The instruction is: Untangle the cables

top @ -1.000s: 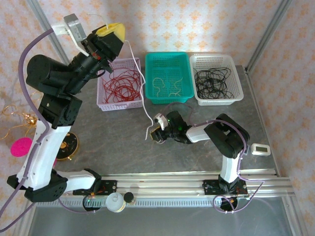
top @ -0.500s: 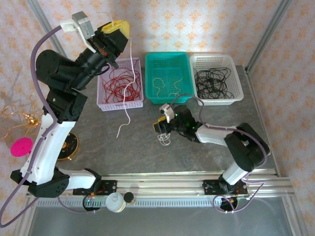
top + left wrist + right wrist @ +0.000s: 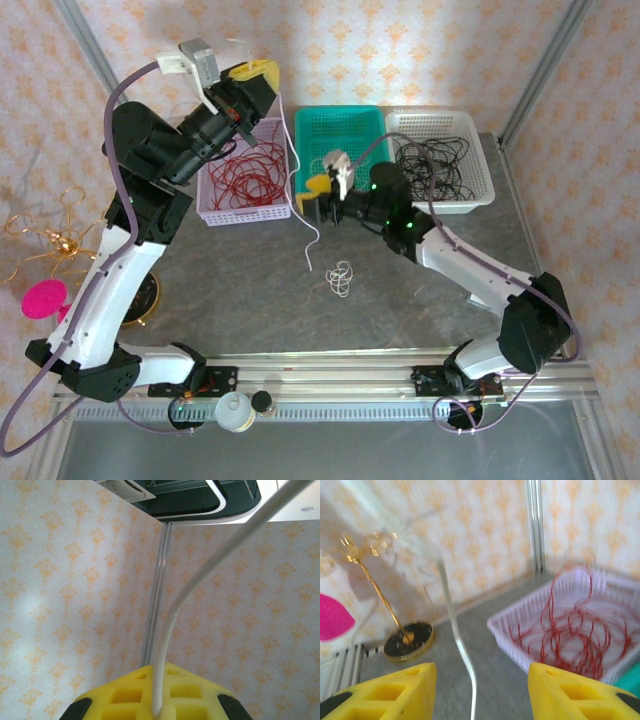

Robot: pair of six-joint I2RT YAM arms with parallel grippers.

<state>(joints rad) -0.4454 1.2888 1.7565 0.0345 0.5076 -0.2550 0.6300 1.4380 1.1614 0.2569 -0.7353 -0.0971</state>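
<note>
Top external: left gripper is up high, clamped on one white cable; right gripper is raised too, but lower, fingers apart, holding nothing.
On the left wrist view you see the cable coming out pinched between the closed yellow fingers. From there it hangs down, and its loose end dangles above the table just ahead of the right gripper. On the right wrist view the strand drops in front of the gap between the two yellow fingers, touching neither. A small white coil lies on the table near the right gripper, on the side toward the arm bases. Red cables sit in the lilac basket below the left gripper, and black cables sit in the white basket behind the right gripper.
</note>
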